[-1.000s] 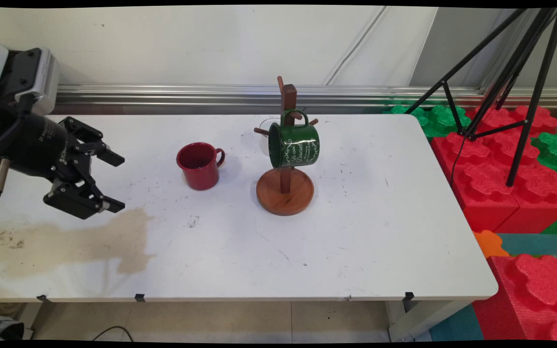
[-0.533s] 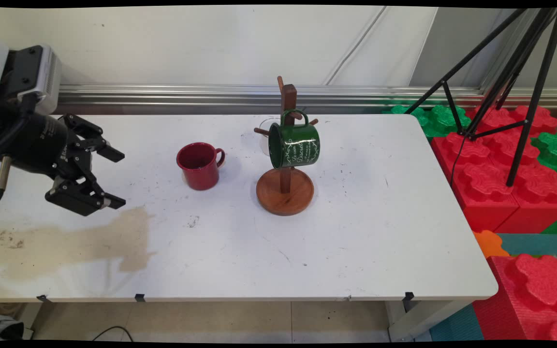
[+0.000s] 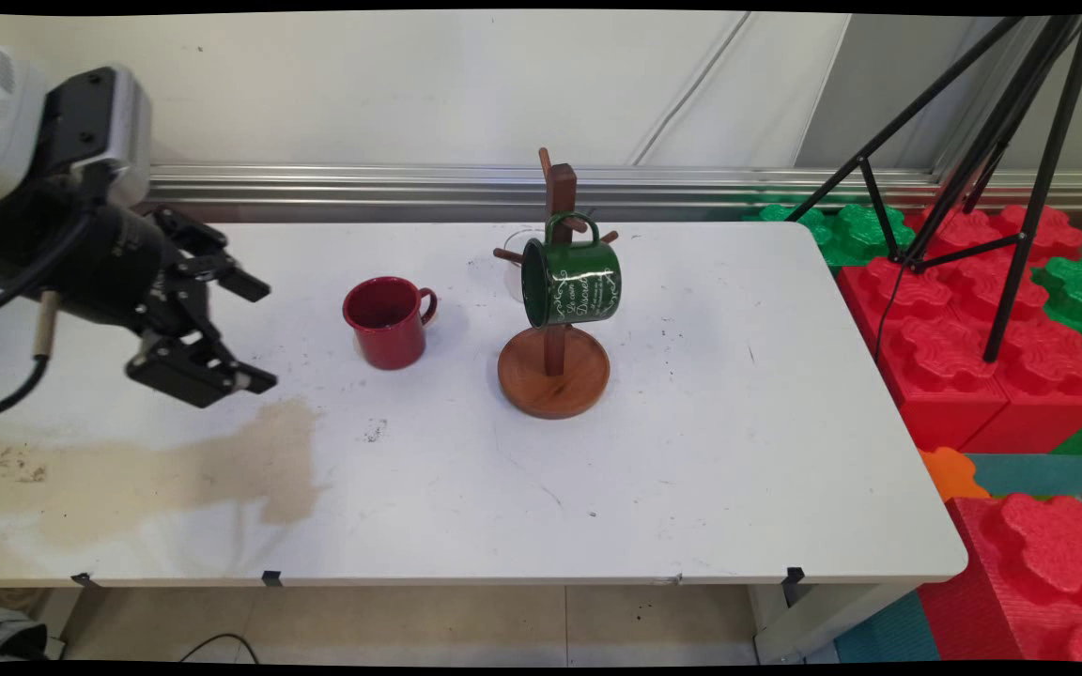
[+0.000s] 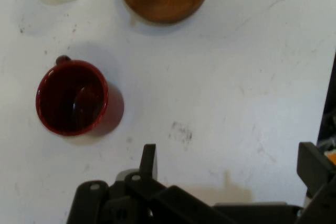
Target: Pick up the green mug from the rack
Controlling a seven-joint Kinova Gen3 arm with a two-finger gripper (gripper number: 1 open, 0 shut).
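— Where's the gripper (image 3: pixel 257 333) now?

— Hanging above the table (image 3: pixel 738 451), fingers spread wide, holding nothing. The red mug (image 3: pixel 387 322) stands upright just ahead of it, apart.

— And beyond the mug?

— A wooden mug stand (image 3: pixel 555 368), with a green mug (image 3: pixel 571 280) hung on a peg. Looks like an approach; closing on anything would mean reaching further forward first.

Red mug (image 3: pixel 387 322) (image 4: pixel 72 98) upright on table, empty, nearest tool; green mug (image 3: pixel 571 280) hung on wooden rack (image 3: pixel 555 310).
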